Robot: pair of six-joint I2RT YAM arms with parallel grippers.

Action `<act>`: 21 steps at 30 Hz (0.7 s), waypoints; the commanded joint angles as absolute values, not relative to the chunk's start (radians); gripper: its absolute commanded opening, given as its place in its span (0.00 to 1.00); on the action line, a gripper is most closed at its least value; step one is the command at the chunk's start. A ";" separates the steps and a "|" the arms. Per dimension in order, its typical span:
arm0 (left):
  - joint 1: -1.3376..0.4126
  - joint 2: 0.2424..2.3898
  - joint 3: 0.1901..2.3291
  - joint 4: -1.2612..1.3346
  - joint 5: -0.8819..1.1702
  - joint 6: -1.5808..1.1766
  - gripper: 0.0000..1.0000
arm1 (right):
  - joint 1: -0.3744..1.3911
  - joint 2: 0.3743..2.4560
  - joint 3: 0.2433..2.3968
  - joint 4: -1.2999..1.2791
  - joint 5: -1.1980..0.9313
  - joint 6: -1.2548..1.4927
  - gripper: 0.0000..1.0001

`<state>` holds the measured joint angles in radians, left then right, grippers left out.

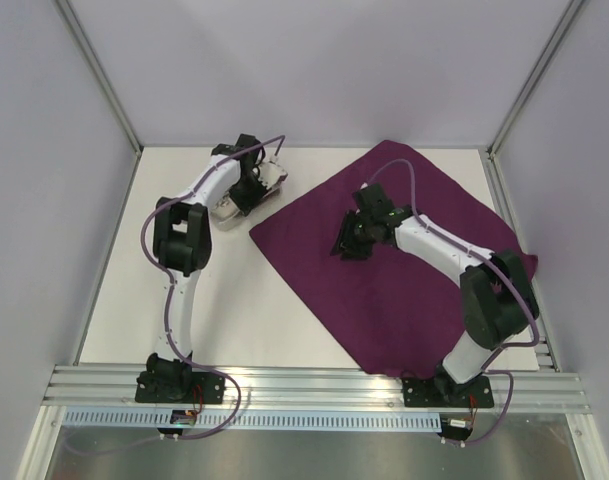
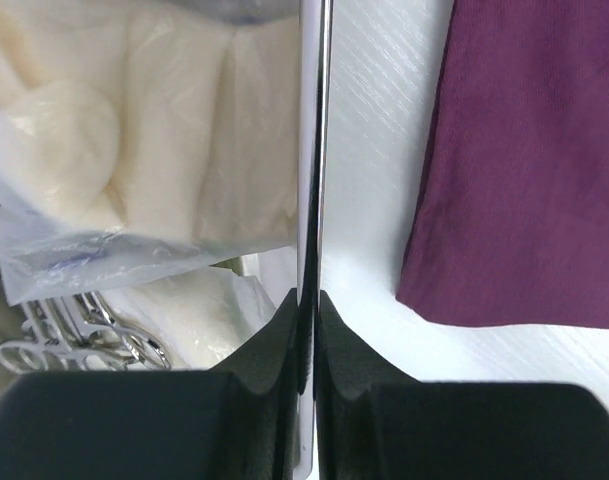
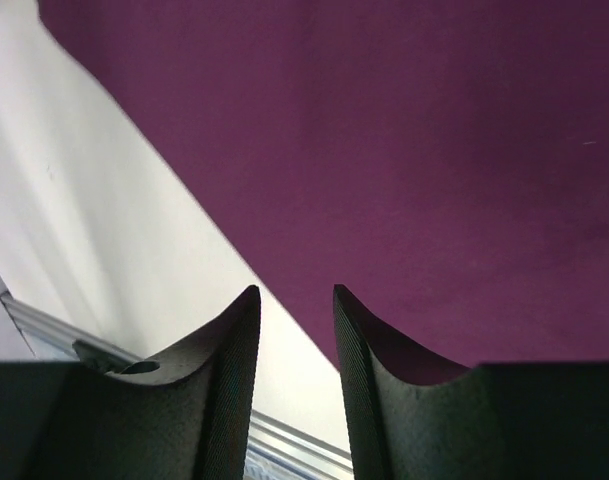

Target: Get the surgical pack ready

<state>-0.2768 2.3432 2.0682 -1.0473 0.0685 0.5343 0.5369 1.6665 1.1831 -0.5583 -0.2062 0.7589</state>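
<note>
The steel tray (image 1: 224, 208), loaded with gauze pads (image 2: 184, 130) and clamps (image 2: 74, 335), is located at 11 o'clock. Its wall is pinched by the left gripper (image 2: 309, 300), presumably for transfer onto the cloth (image 1: 404, 280) spread at 3 o'clock. The right gripper (image 3: 296, 300) is held part-open and empty.

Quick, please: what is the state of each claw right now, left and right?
Left claw: closed on the rim of the steel tray.
Right claw: open, holding nothing, over the purple cloth.
</note>
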 commanded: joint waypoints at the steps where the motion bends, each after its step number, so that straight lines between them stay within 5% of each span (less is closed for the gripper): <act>1: -0.302 2.230 2.099 -1.002 0.054 0.535 0.00 | 0.454 1.634 1.163 -0.632 -0.150 0.764 0.37; 21: -0.563 2.187 2.097 -0.977 0.118 0.568 0.00 | -0.039 1.457 0.966 -0.701 -0.066 0.749 0.35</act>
